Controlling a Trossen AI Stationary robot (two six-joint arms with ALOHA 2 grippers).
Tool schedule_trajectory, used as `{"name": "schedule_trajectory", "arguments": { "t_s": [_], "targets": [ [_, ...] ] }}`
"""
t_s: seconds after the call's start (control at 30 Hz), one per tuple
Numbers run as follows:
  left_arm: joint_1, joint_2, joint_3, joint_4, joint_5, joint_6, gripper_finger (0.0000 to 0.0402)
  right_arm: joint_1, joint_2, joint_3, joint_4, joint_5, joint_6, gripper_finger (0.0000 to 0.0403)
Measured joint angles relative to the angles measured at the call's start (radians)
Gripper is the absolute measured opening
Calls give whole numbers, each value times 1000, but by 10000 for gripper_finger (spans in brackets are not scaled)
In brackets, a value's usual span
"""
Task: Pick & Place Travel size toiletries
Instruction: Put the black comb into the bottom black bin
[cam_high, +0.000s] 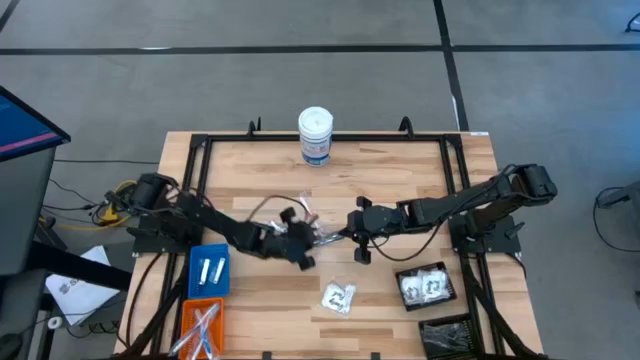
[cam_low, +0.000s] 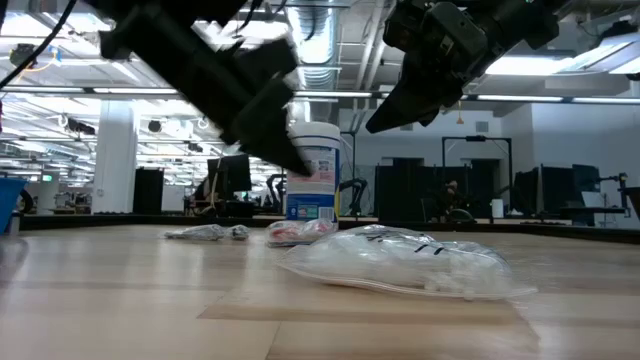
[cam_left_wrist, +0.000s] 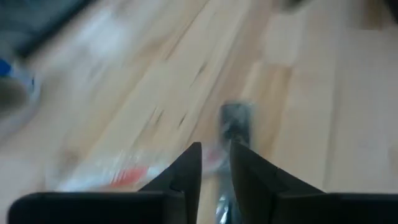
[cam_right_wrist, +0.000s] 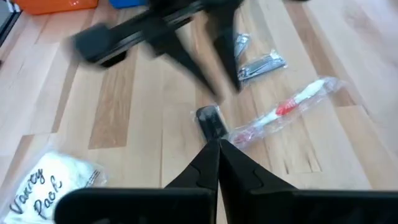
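Note:
Several travel size toiletries lie loose on the middle of the wooden table (cam_high: 260, 160): a slim black piece (cam_right_wrist: 210, 121) (cam_left_wrist: 235, 118), a white-and-red stick in a clear wrap (cam_right_wrist: 280, 112) (cam_left_wrist: 124, 177), silver tubes (cam_right_wrist: 261, 65), and a clear crinkly packet (cam_high: 338, 297) (cam_low: 400, 262) nearer the front edge. My left gripper (cam_high: 303, 250) (cam_left_wrist: 216, 155) hangs above them, its fingers a narrow gap apart and pointing slantwise down at the black piece. My right gripper (cam_high: 357, 240) (cam_right_wrist: 217, 146) is shut and points at the same piece from the table's right. In the low view both are clear of the table.
A tall white canister with a blue label (cam_high: 315, 135) stands at the table's far edge. A blue bin (cam_high: 208, 270) and an orange bin (cam_high: 200, 325) sit at the front left. Two black bins (cam_high: 425, 285) (cam_high: 445, 335) sit at the front right, the nearer-centre one holding white packets.

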Motion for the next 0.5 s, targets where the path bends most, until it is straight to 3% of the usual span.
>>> {"name": "schedule_trajectory", "arguments": {
  "t_s": [0.1,0.23,0.37,0.5],
  "targets": [
    [46,-58,-108,16,132,-103,55,-28,0,1,-5,-5,5,0],
    [61,-73,-204,129,293,-121,19,-54,0,0,-30,-2,1,0],
    [26,-28,-221,250,281,-59,3,-57,0,-1,-47,-4,-28,0],
    [-30,-21,-202,309,142,23,12,-58,0,-1,-39,-2,-67,0]
  ]
}}
